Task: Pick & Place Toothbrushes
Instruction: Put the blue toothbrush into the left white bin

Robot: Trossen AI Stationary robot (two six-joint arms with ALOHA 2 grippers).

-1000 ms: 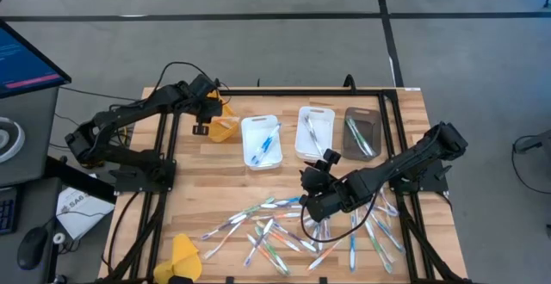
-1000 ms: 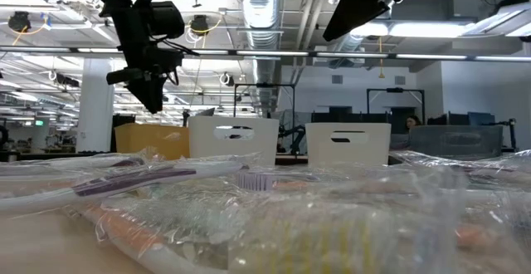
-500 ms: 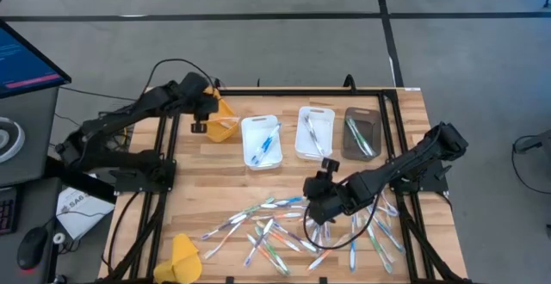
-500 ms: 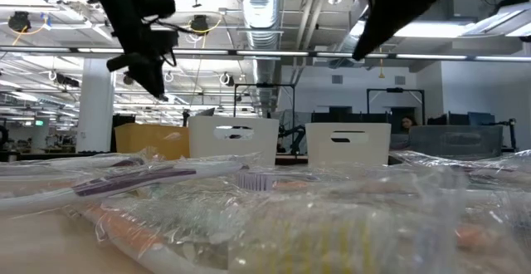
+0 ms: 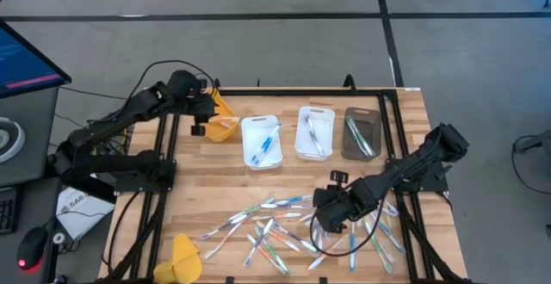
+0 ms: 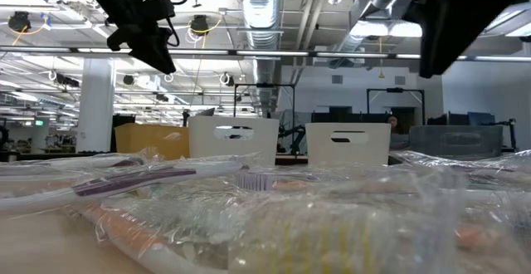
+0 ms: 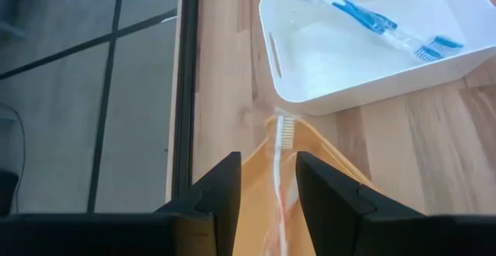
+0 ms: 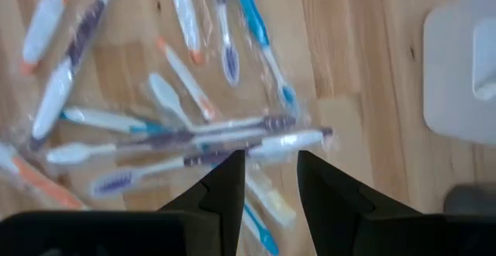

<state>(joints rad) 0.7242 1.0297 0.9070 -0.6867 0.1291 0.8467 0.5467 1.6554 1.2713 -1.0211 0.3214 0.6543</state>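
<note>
Toothbrushes (image 5: 284, 228): most loose at lower centre; a few already binned across upper-centre trays.
Right gripper (image 8: 268, 180): above the pile, fingers parted, empty.
Left gripper (image 7: 267, 195): over yellow tray (image 7: 325, 163) holding an orange-accented brush, fingers parted, nothing gripped.
Sorting: early.

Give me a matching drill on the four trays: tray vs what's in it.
Trays:
1. yellow tray
2. left white tray
3. right white tray
4. dark tray

Contents:
A. green-accented toothbrushes
B. blue toothbrushes
C. orange-and-white toothbrush, seen past the left gripper
D. grey/clear toothbrushes

Pairs: 1-C, 2-B, 3-D, 4-A
</note>
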